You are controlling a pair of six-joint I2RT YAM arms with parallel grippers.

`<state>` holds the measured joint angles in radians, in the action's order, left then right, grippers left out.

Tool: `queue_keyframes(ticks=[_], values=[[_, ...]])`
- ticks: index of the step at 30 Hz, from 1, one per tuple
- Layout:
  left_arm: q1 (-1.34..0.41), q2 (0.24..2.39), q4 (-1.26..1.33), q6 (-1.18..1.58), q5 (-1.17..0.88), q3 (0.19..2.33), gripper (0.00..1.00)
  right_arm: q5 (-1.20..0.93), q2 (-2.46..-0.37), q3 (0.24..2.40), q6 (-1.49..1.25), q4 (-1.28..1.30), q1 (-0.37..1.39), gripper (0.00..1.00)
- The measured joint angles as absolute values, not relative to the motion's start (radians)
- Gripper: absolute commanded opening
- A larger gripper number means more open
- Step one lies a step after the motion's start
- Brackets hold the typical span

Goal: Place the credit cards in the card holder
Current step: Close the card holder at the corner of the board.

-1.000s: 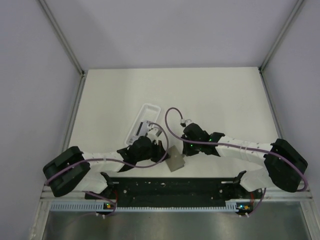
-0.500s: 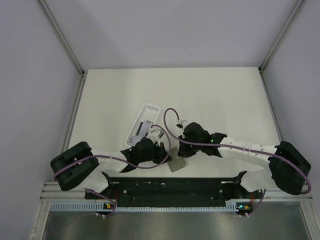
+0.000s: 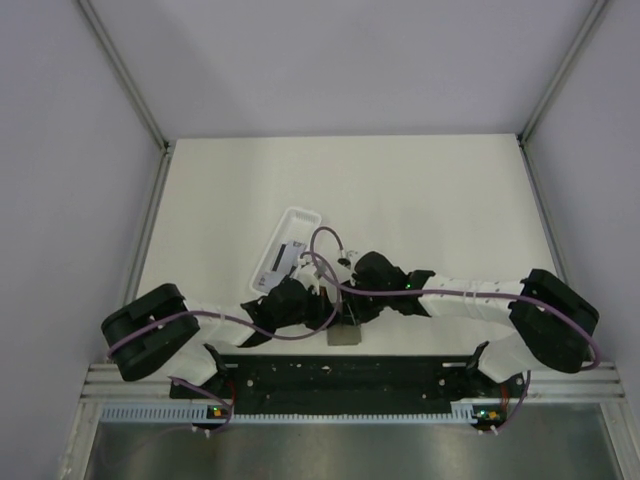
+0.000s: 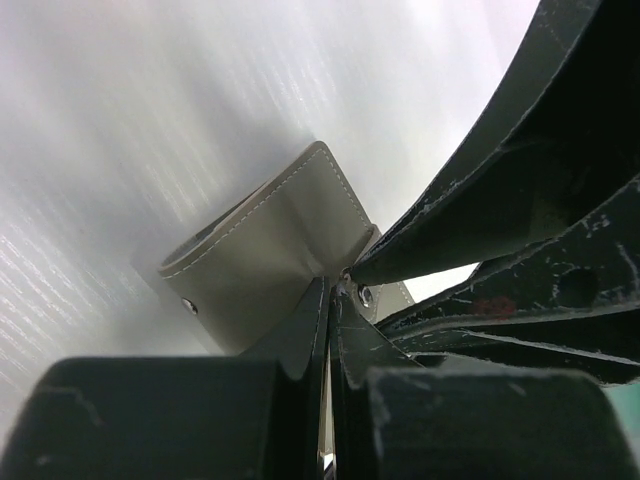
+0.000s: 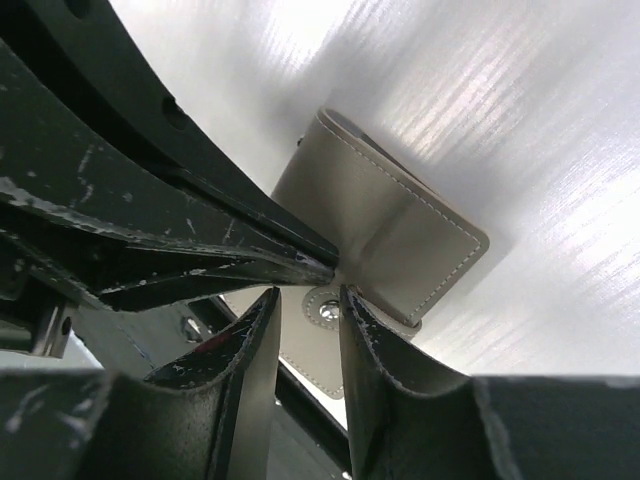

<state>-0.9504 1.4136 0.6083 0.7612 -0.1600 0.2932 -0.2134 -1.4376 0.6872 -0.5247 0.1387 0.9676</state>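
The card holder (image 3: 345, 336) is a grey stitched wallet near the table's front edge, between the two arms. In the left wrist view the card holder (image 4: 265, 250) stands partly folded open. My left gripper (image 4: 335, 285) is shut, pinching its edge beside the snap. My right gripper (image 5: 310, 295) is open, its fingers on either side of the snap flap (image 5: 325, 312) without clamping it. The two grippers meet tip to tip over the wallet, the left gripper (image 3: 332, 312) just left of the right gripper (image 3: 352, 314). The credit cards show only as a small grey patch (image 3: 292, 250) in the tray.
A long white tray (image 3: 281, 235) with rounded ends lies just behind my left gripper. The black rail of the arm bases (image 3: 345, 372) runs directly in front of the wallet. Purple cables (image 3: 325, 240) loop above both wrists.
My right arm has swung left and down onto the wallet, and its jaws have opened from shut. The wallet has turned and sits squarer, nearer the front edge. My left gripper stays shut.
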Motion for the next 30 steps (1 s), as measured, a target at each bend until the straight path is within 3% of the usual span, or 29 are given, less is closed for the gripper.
queue_keyframes(ticks=[5, 15, 22, 30], values=[[-0.951, 1.411, 0.614, 0.762, -0.16, 0.288, 0.0, -0.212, -1.389, 0.679, -0.533, 0.119, 0.968, 0.29], [-0.951, 1.308, 0.515, 0.756, -0.139, 0.286, 0.0, -0.08, -1.087, 0.577, -0.569, 0.1, 0.963, 0.3], [-0.951, 1.241, 0.443, 0.741, -0.129, 0.286, 0.0, -0.015, -1.05, 0.522, -0.614, 0.167, 0.961, 0.16], [-0.951, 1.269, 0.432, 0.731, -0.127, 0.286, 0.0, -0.063, -1.05, 0.451, -0.701, 0.136, 0.96, 0.13]])
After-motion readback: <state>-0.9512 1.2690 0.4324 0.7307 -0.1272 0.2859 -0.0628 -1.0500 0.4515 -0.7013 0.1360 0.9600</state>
